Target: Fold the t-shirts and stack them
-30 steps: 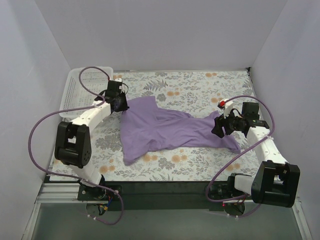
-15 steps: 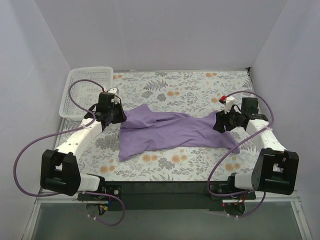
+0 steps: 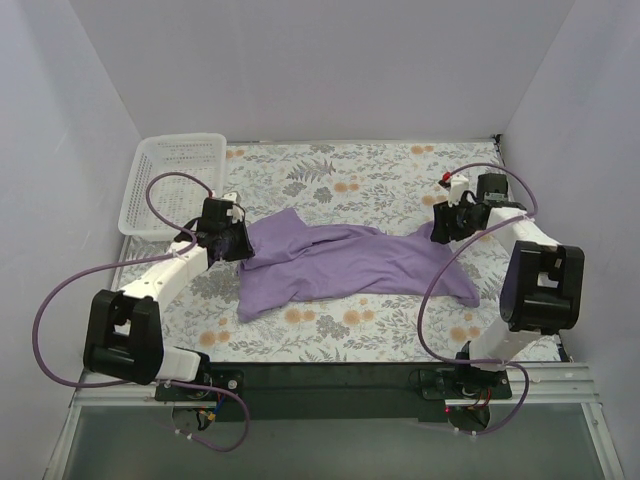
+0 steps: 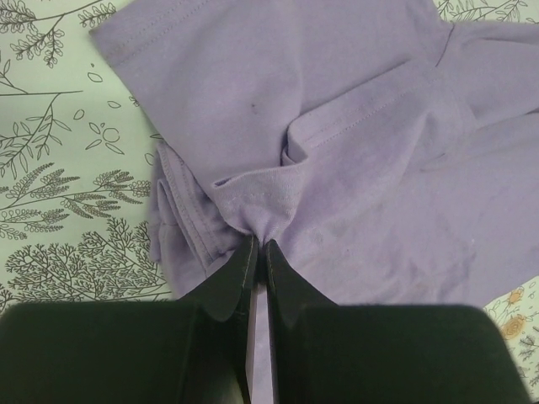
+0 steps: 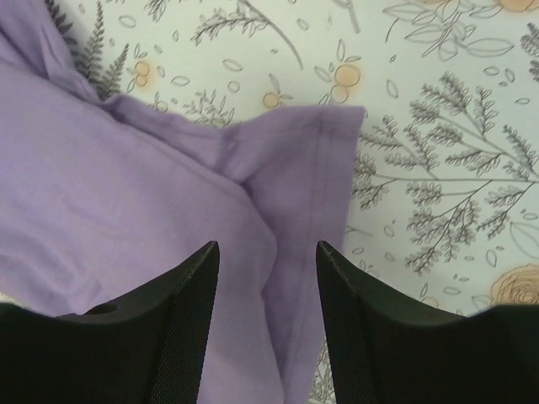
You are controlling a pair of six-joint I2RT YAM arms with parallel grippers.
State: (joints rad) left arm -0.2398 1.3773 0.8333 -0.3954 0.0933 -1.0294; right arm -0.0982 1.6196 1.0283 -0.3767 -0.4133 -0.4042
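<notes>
I had one lavender t-shirt to work with. It lay crumpled and stretched across the middle of the floral table, its long axis running from 9 to 3 o'clock. At its 9 o'clock end my left gripper was clenched on a bunched pinch of the fabric, fingers pressed together. At the 3 o'clock end my right gripper hung over a stitched hem, its two fingers apart on either side of a fold, grasping nothing. Of my two grippers, one held cloth. One white mesh basket sat at the table's 10 o'clock corner, apart from the shirt.
</notes>
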